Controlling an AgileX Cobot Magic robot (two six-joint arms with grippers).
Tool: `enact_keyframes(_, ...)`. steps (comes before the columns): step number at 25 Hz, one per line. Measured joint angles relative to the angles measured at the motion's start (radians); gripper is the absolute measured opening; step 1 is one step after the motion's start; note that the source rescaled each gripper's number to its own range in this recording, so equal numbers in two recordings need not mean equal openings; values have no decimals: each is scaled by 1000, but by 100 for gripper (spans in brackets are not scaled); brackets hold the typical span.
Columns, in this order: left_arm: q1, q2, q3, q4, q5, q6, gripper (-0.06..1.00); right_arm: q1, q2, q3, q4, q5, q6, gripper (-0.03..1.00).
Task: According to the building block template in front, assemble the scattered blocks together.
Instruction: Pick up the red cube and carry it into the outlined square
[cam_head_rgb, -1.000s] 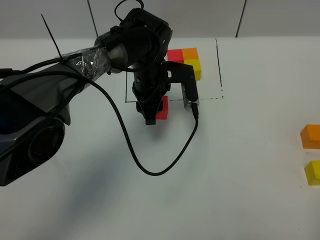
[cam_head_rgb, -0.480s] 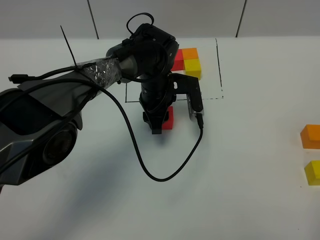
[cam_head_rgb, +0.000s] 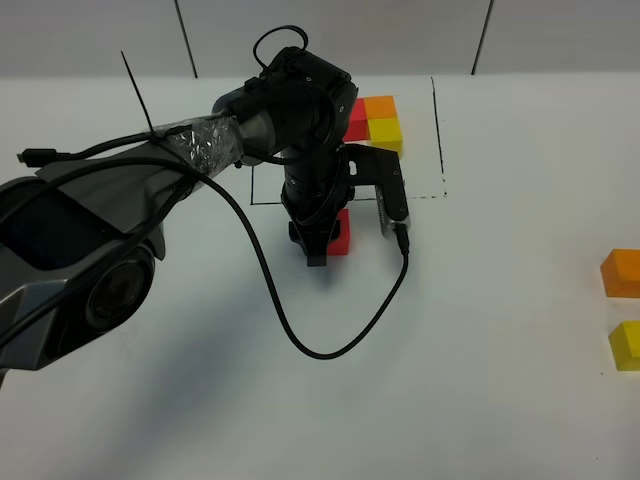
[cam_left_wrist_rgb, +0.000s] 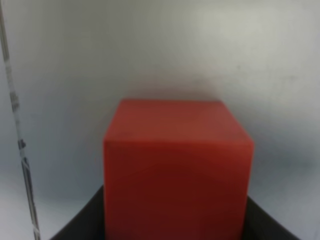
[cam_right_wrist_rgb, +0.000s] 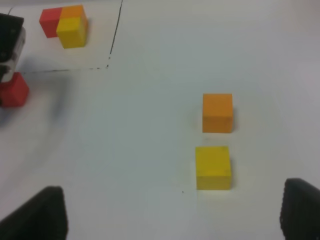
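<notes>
My left gripper (cam_head_rgb: 322, 246) is shut on the red cube (cam_head_rgb: 343, 232), just in front of the drawn frame's front line. Whether the cube rests on the table I cannot tell. In the left wrist view the red cube (cam_left_wrist_rgb: 177, 170) fills the picture between dark fingers (cam_left_wrist_rgb: 80, 227). The template (cam_head_rgb: 374, 118), red, orange and yellow cubes in an L, sits at the back inside the black frame (cam_head_rgb: 437, 130). The orange cube (cam_right_wrist_rgb: 217, 113) and yellow cube (cam_right_wrist_rgb: 213, 167) lie one behind the other at the far right, ahead of my open, empty right gripper (cam_right_wrist_rgb: 175, 205).
The left arm's black cable (cam_head_rgb: 300, 335) loops over the white table in front of the red cube. The left arm's body (cam_head_rgb: 90, 230) covers the left side of the exterior view. The orange cube (cam_head_rgb: 622, 272) and yellow cube (cam_head_rgb: 626, 345) touch that view's right edge.
My left gripper has carried the red cube a little toward the front and right, away from the frame's front line. Most of that happened early; the orange and yellow cubes have not moved.
</notes>
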Motion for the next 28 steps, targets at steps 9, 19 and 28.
enact_keyframes(9, 0, 0, 0, 0, 0, 6, 1, 0, 0, 0, 0, 0, 0, 72)
enact_keyframes(19, 0, 12, -4, 1, 3, 8, 1, 0, 0, 0, 0, 0, -1, 72)
enact_keyframes(28, 0, 12, -5, 0, -18, 10, 1, 0, 0, 0, 0, 0, -1, 72)
